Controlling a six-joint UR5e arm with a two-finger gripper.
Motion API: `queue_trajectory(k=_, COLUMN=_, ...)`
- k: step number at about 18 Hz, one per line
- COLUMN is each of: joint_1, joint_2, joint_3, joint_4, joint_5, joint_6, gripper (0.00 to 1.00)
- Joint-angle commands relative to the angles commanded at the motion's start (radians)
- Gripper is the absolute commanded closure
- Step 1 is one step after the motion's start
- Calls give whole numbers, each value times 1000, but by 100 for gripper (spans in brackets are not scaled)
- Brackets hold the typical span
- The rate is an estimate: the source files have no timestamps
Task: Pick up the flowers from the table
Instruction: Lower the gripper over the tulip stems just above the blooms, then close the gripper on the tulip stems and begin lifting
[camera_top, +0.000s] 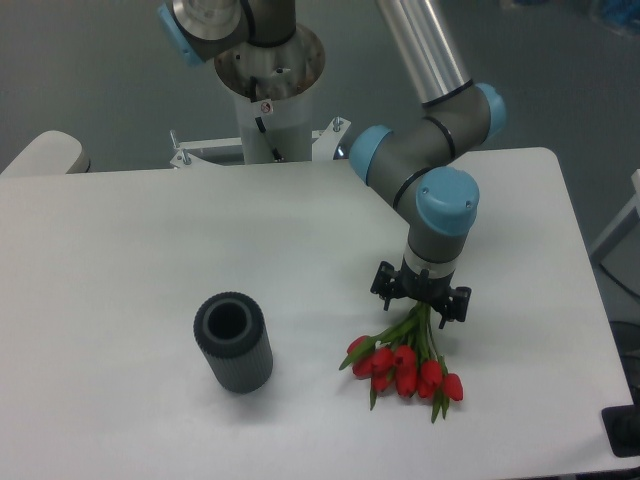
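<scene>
The flowers (405, 368), a bunch of red tulips with green stems, lie at the front right of the white table (120, 260), heads pointing toward the front edge. My gripper (422, 308) is straight over the stem end, pointing down, with the stems running up between its fingers. The jaws are open, not closed on the stems, and the heads still rest on the table.
A dark grey ribbed cylinder (233, 343) stands upright on the table, left of the flowers. The arm's base column (270, 90) rises at the back edge. The table's right edge is close to the flowers.
</scene>
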Motion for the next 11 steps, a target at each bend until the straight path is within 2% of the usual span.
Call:
queue_trajectory(k=9, joint_1=0, joint_2=-21, joint_3=0, joint_4=29, joint_5=0, joint_6=12, gripper=2)
queue_trajectory(k=10, joint_1=0, joint_2=-21, joint_3=3, joint_4=29, joint_5=0, joint_6=15, gripper=13)
queue_trajectory(k=11, joint_1=-2, joint_2=-21, joint_3=6, joint_4=28, joint_5=0, joint_6=14, gripper=32)
